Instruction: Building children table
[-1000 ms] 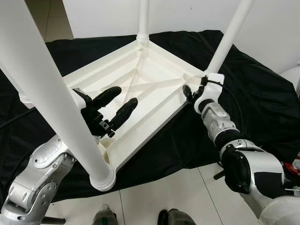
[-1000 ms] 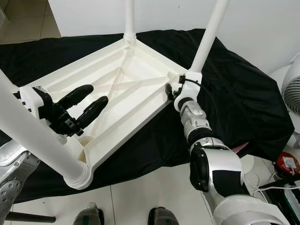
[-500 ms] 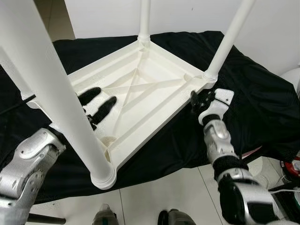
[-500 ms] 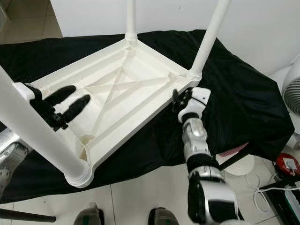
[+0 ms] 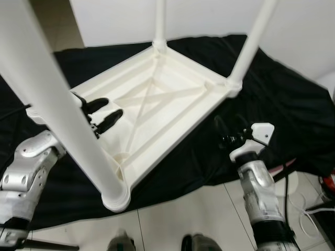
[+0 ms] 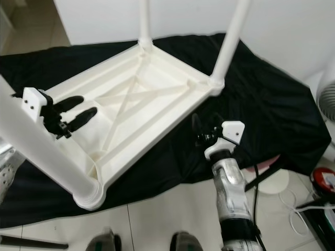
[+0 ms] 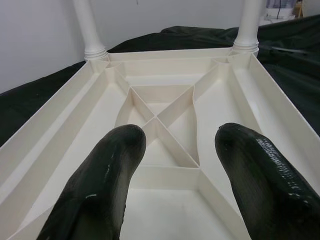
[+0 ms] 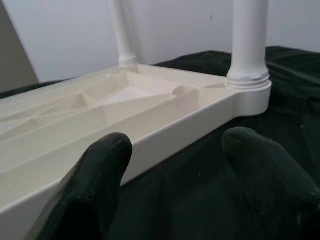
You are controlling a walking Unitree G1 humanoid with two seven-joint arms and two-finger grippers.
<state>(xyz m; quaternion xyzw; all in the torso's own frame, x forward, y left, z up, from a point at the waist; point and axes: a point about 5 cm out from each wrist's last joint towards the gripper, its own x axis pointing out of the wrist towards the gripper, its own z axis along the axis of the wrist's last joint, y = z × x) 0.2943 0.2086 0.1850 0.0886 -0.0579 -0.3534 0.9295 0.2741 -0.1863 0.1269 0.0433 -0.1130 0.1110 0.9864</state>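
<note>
A white plastic children's table (image 5: 180,130) lies upside down on a black cloth, with its legs pointing up. One thick leg (image 5: 57,104) rises close in front of me at the near corner. Further legs stand at the far corner (image 5: 159,21) and the right corner (image 5: 251,44). My left gripper (image 5: 111,108) is open, with both fingers over the ribbed underside (image 7: 160,122) near its left end. My right gripper (image 5: 229,125) is open too. It hangs over the cloth a little off the table's right edge (image 8: 165,122), facing the right corner leg (image 8: 248,40), and holds nothing.
The black cloth (image 5: 282,94) covers the surface under the table and drapes down to the tiled floor (image 5: 172,219). A white wall stands behind. At the right are a white fan (image 6: 327,99), a red object (image 6: 322,188) and cables on the floor.
My right gripper has pulled back from the table's right corner toward me and now hangs off the edge. My left gripper has drawn back toward the table's left end.
</note>
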